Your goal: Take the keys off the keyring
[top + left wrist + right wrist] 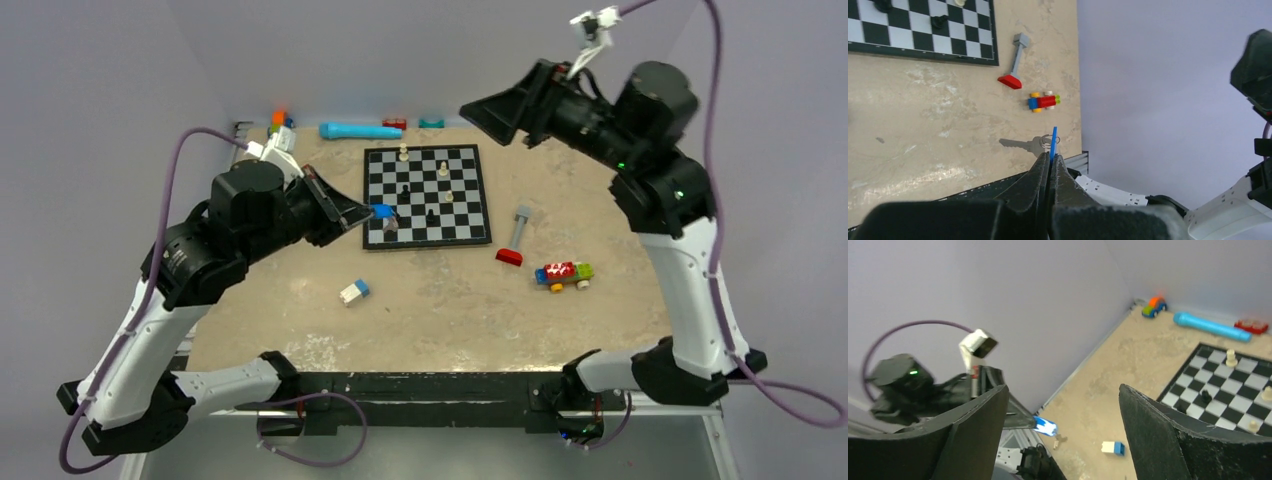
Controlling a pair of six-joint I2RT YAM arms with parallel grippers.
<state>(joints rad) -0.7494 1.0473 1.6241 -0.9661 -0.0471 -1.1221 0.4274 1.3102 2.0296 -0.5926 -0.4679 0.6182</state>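
Above the bench [420,310], the right end effector [1063,420] hangs high with its jaws spread wide. It holds nothing and is aimed toward the left arm. The left end effector [1050,160] is pinched tight on the blue-headed key [1053,142], held up near the chessboard's [425,195] left corner. A silver key [1018,145] and the keyring [1044,141] hang just past it. The left should hold the blue head steady. The right is best brought in level to close on the silver key's blade, not the thin ring, and then work it slowly round the coil.
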